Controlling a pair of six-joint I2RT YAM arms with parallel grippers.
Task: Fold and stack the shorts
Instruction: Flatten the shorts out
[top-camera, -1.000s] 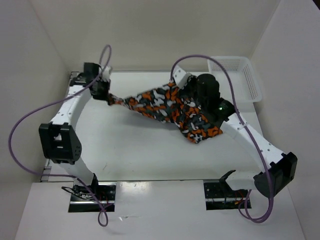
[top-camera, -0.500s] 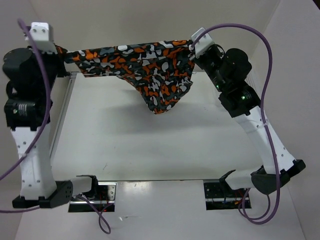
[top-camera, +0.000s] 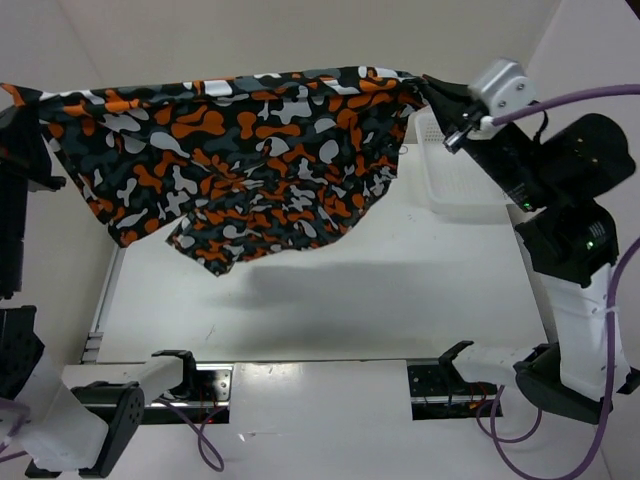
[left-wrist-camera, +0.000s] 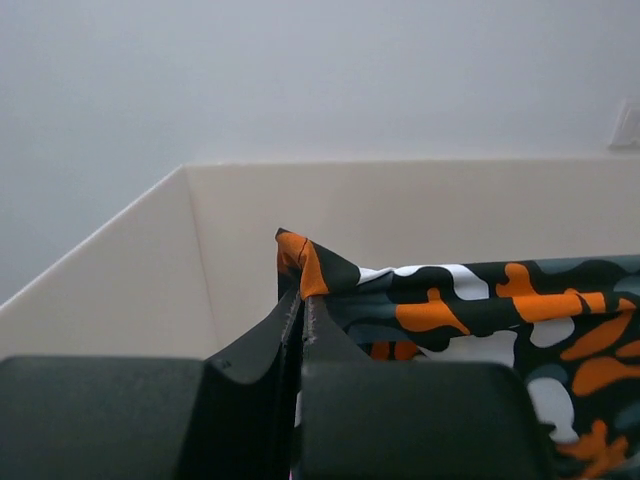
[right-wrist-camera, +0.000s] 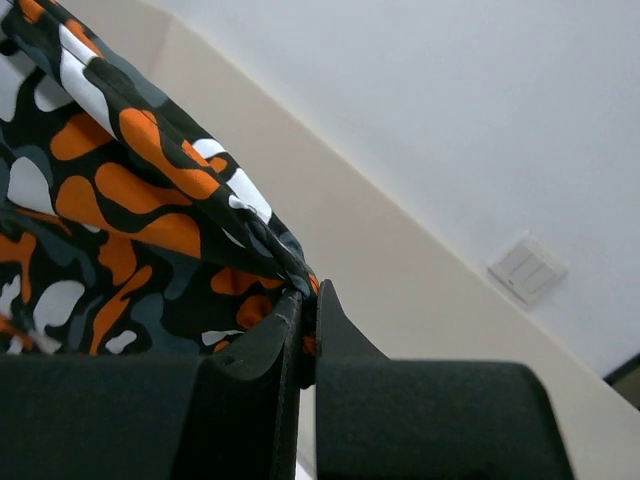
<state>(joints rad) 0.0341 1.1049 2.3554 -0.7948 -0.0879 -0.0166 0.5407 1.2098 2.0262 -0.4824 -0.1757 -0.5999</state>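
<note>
The shorts (top-camera: 240, 160), printed in orange, white, grey and black blotches, hang spread wide in the air high above the table. My left gripper (left-wrist-camera: 302, 300) is shut on their left top corner (left-wrist-camera: 305, 262), at the far left edge of the top view. My right gripper (top-camera: 432, 88) is shut on their right top corner (right-wrist-camera: 290, 272). The cloth is stretched between both grippers along its top edge and sags to a point (top-camera: 215, 262) at lower left.
The white mesh basket (top-camera: 450, 175) stands at the back right of the white table (top-camera: 330, 310), partly behind the right arm (top-camera: 560, 200) and the cloth. White walls enclose the table at the back and sides.
Both arms have lifted the shorts off the table and risen much higher, pulling apart. The cloth has gone from a bunched strip to a wide hanging sheet.
</note>
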